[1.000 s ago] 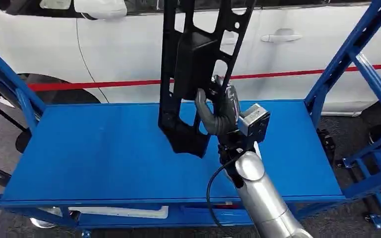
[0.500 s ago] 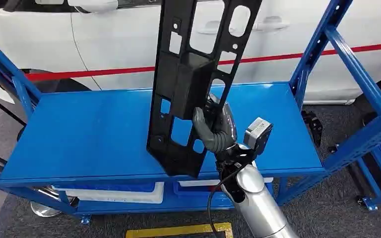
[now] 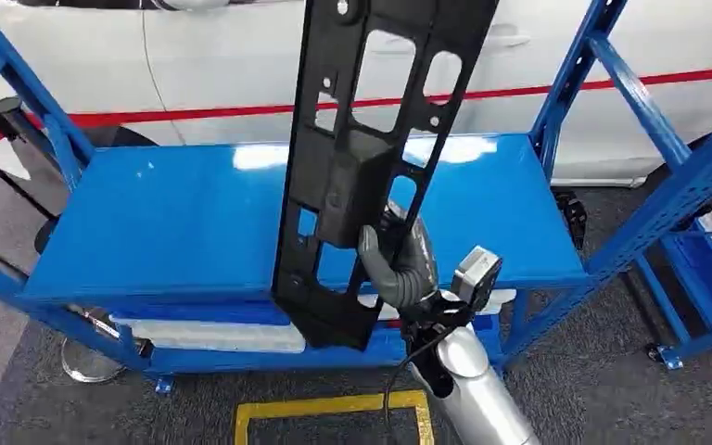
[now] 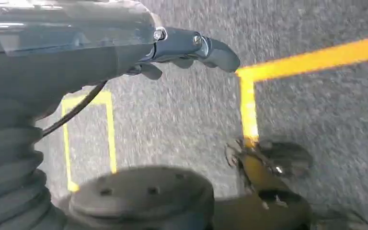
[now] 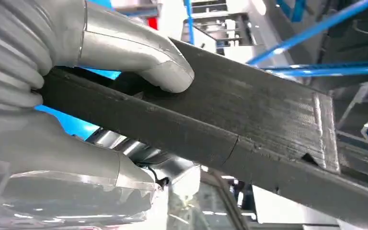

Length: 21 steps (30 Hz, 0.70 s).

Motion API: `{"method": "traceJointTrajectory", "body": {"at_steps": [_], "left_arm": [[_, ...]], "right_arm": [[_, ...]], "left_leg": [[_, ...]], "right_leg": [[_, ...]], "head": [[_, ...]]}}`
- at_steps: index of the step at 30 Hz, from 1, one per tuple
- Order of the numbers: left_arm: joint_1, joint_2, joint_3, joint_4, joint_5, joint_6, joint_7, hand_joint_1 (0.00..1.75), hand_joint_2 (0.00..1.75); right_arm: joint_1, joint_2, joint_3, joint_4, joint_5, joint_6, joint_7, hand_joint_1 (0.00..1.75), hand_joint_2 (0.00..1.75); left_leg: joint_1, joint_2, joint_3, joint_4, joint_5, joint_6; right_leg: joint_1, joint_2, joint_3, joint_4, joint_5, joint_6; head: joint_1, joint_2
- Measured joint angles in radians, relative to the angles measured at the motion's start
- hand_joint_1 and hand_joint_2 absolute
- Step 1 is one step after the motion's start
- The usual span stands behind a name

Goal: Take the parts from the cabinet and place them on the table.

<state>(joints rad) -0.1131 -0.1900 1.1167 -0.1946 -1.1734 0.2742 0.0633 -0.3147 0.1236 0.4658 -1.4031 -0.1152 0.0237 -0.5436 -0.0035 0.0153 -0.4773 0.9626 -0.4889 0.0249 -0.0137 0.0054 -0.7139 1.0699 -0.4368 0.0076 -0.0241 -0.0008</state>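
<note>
I am holding a long black plastic part (image 3: 362, 176) in my right hand (image 3: 399, 264), and my fingers are closing around its edge near the lower end, with the thumb (image 3: 377, 262) pressing on the side that is facing me. The part is standing almost upright, leaning a little, and its top is going out of the head view. It has many cut-out holes and a raised box shape in the middle. Through the holes I am seeing the blue table (image 3: 176, 222) behind it; the lower end of the part is hanging in front of the table's front edge and I cannot tell if it is touching anything. In the right wrist view my grey thumb (image 5: 148, 62) is lying on the flat dark face of the part (image 5: 249, 120), and the rest of the hand is wrapping it from the other side, so the grip is firm and narrow. My left hand (image 4: 191, 48) is hanging over the grey carpet floor (image 4: 316, 110) with yellow tape lines (image 4: 311, 60), and its dark fingers are holding nothing; how far they are curling I cannot tell. Behind the table a white car (image 3: 222, 56) is standing behind a red barrier belt, and blue rack frames (image 3: 649, 120) are rising on both sides.
</note>
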Motion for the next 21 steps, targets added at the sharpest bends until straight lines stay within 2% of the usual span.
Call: {"method": "traceJointTrajectory", "body": {"at_steps": [1, 2, 3, 4, 5, 6, 7, 8, 9, 10, 13, 14, 15, 16, 17, 18, 19, 20, 21], "left_arm": [[0.0, 0.0, -0.003, 0.0, -0.001, 0.002, 0.0, 0.0, 1.75], [0.0, 0.0, -0.005, 0.0, -0.002, 0.003, 0.0, 0.0, 1.75], [0.0, 0.0, -0.007, 0.0, -0.004, 0.003, 0.003, 0.0, 1.75], [0.0, 0.0, -0.008, 0.0, -0.007, 0.003, 0.004, 0.0, 1.75], [0.0, -0.001, -0.01, 0.0, -0.008, 0.003, 0.004, 0.0, 1.75], [-0.002, -0.001, -0.013, 0.0, -0.012, 0.003, 0.005, 0.0, 1.75], [-0.003, -0.001, -0.015, 0.0, -0.018, 0.004, 0.006, 0.0, 1.75], [-0.005, 0.0, -0.019, 0.0, -0.025, 0.006, 0.008, 0.0, 1.75], [-0.005, 0.001, -0.025, -0.001, -0.031, 0.007, 0.011, 0.0, 1.75], [-0.006, 0.0, -0.029, -0.002, -0.035, 0.007, 0.017, 0.0, 1.75], [-0.005, 0.0, -0.034, -0.002, -0.042, 0.008, 0.023, 0.0, 1.75], [-0.006, 0.0, -0.036, -0.001, -0.042, 0.008, 0.023, 0.0, 1.75], [-0.007, 0.0, -0.039, -0.001, -0.042, 0.008, 0.022, 0.0, 1.75], [-0.01, -0.001, -0.041, -0.001, -0.042, 0.008, 0.023, 0.0, 1.75], [-0.011, -0.001, -0.041, -0.001, -0.043, 0.008, 0.023, 0.0, 1.75], [-0.013, -0.001, -0.041, -0.001, -0.044, 0.008, 0.023, 0.0, 1.75], [-0.014, -0.001, -0.042, -0.001, -0.045, 0.008, 0.025, 0.0, 1.75], [-0.013, -0.001, -0.045, -0.001, -0.05, 0.008, 0.028, 0.0, 1.75], [-0.011, -0.001, -0.05, -0.001, -0.054, 0.008, 0.031, 0.0, 1.75]], "right_arm": [[0.008, 0.0, 0.0, 0.002, 0.0, 0.003, 0.0, 1.71, 1.75], [0.014, -0.002, 0.0, 0.003, 0.0, 0.005, 0.0, 1.71, 1.75], [0.021, -0.002, -0.001, 0.004, 0.0, 0.006, 0.0, 1.71, 1.75], [0.029, -0.003, -0.002, 0.004, 0.0, 0.007, 0.0, 1.71, 1.75], [0.036, -0.004, -0.002, 0.004, 0.0, 0.008, 0.0, 1.71, 1.75], [0.042, -0.005, -0.002, 0.004, 0.0, 0.01, 0.002, 1.71, 1.75], [0.045, -0.005, -0.002, 0.004, 0.0, 0.012, 0.003, 1.71, 1.75], [0.047, -0.005, -0.003, 0.003, 0.0, 0.012, 0.005, 1.71, 1.75], [0.05, -0.004, -0.005, 0.002, 0.0, 0.012, 0.009, 1.71, 1.75], [0.059, -0.002, -0.009, -0.004, 0.003, 0.012, 0.013, 1.71, 1.75], [0.09, -0.001, -0.031, -0.007, 0.013, 0.013, 0.018, 1.71, 1.75], [0.094, -0.002, -0.035, -0.007, 0.014, 0.013, 0.018, 1.71, 1.75], [0.095, -0.001, -0.037, -0.007, 0.014, 0.013, 0.017, 1.71, 1.75], [0.095, 0.002, -0.038, -0.007, 0.014, 0.014, 0.017, 1.71, 1.75], [0.096, 0.005, -0.038, -0.007, 0.014, 0.014, 0.017, 1.71, 1.75], [0.098, 0.005, -0.04, -0.007, 0.015, 0.014, 0.017, 1.71, 1.75], [0.102, 0.005, -0.044, -0.007, 0.017, 0.014, 0.018, 1.71, 1.75], [0.109, 0.005, -0.049, -0.007, 0.018, 0.014, 0.018, 1.71, 1.75], [0.114, 0.005, -0.052, -0.007, 0.022, 0.013, 0.019, 1.71, 1.75]], "left_leg": [[-0.001, 0.008, -0.015, 0.003, 0.011, 0.01], [-0.002, 0.015, -0.03, 0.005, 0.022, 0.008], [-0.002, 0.021, -0.045, 0.007, 0.031, 0.008], [-0.002, 0.031, -0.063, 0.013, 0.04, 0.006], [-0.001, 0.039, -0.083, 0.022, 0.048, 0.004], [0.0, 0.05, -0.105, 0.035, 0.054, -0.001], [0.002, 0.056, -0.124, 0.049, 0.057, -0.005], [0.0, 0.062, -0.136, 0.066, 0.058, -0.009], [-0.005, 0.066, -0.15, 0.081, 0.056, -0.015], [-0.006, 0.072, -0.153, 0.09, 0.058, -0.021], [0.004, 0.099, -0.158, 0.089, 0.08, -0.041], [0.009, 0.076, -0.165, 0.101, 0.056, -0.05], [0.01, 0.041, -0.179, 0.131, -0.004, -0.053], [0.009, 0.022, -0.19, 0.185, -0.068, -0.053], [0.01, 0.008, -0.199, 0.258, -0.129, -0.05], [0.008, 0.002, -0.2, 0.322, -0.163, -0.047], [0.007, -0.001, -0.194, 0.359, -0.159, -0.043], [0.006, -0.003, -0.171, 0.36, -0.121, -0.035], [0.004, -0.006, -0.138, 0.329, -0.078, -0.028]], "right_leg": [[-0.003, 0.0, -0.013, 0.062, -0.071, 0.004], [-0.005, 0.0, -0.025, 0.135, -0.123, 0.01], [-0.007, 0.0, -0.032, 0.195, -0.141, 0.014], [-0.01, -0.001, -0.033, 0.242, -0.121, 0.02], [-0.014, -0.003, -0.019, 0.252, -0.076, 0.025], [-0.019, -0.007, 0.013, 0.225, -0.027, 0.03], [-0.024, -0.02, 0.06, 0.173, -0.008, 0.035], [-0.028, -0.054, 0.12, 0.101, -0.029, 0.04], [-0.014, -0.082, 0.167, 0.027, -0.079, 0.044], [-0.011, -0.074, 0.179, -0.006, -0.102, 0.016], [-0.002, -0.052, 0.156, -0.01, -0.08, -0.018], [-0.004, -0.047, 0.148, -0.012, -0.067, -0.029], [-0.004, -0.037, 0.132, -0.012, -0.053, -0.034], [-0.003, -0.029, 0.116, -0.012, -0.041, -0.039], [0.001, -0.017, 0.099, -0.012, -0.027, -0.043], [0.005, -0.006, 0.084, -0.012, -0.014, -0.044], [0.008, 0.005, 0.068, -0.012, -0.002, -0.045], [0.011, 0.016, 0.051, -0.011, 0.013, -0.044], [0.013, 0.026, 0.036, -0.01, 0.025, -0.043]], "head": [[-0.001, 0.0], [0.0, 0.0], [-0.001, 0.0], [0.0, 0.0], [0.0, 0.0], [0.0, 0.0], [-0.001, 0.0], [0.0, 0.0], [0.001, 0.0], [-0.006, 0.0], [-0.005, 0.0], [-0.005, 0.0], [-0.006, 0.0], [-0.007, 0.0], [-0.008, 0.0], [-0.008, 0.0], [-0.007, 0.0], [-0.008, 0.0], [-0.008, 0.0]]}}
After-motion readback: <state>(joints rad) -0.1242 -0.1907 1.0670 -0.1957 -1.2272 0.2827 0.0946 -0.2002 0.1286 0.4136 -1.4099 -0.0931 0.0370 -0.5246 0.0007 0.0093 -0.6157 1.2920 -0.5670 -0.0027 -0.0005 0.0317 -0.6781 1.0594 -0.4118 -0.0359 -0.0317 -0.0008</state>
